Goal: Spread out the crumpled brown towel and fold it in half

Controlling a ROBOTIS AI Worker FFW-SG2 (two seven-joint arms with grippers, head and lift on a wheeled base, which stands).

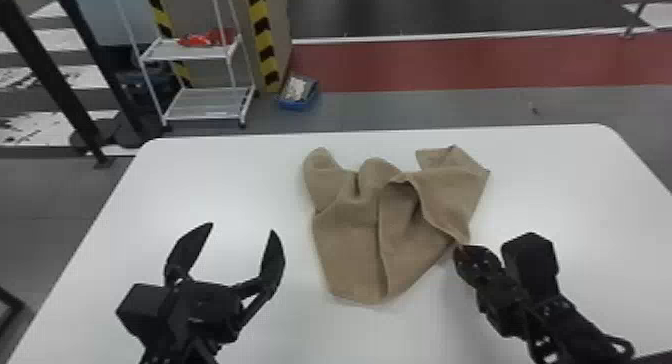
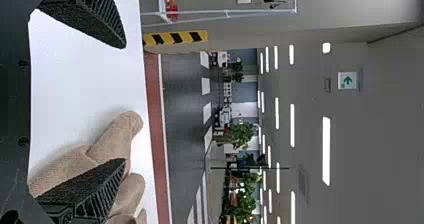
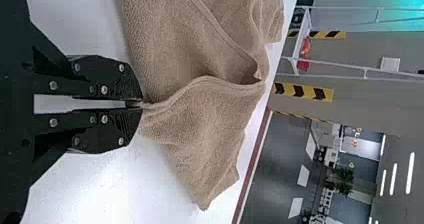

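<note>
Left claw [image 1: 242,228] wide; right claw [image 1: 459,248] pinching brown towel [image 1: 347,238] by edge, gripped bit hidden.

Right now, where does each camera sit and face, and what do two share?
Head view: on the head, facing forward and down at the brown towel; left end effector and right end effector show.
Left wrist view: left wrist, facing across the table, its open end effector showing.
Right wrist view: right wrist, facing across the towel, its end effector shut on it.
Both wrist views share the towel and striped tape.
</note>
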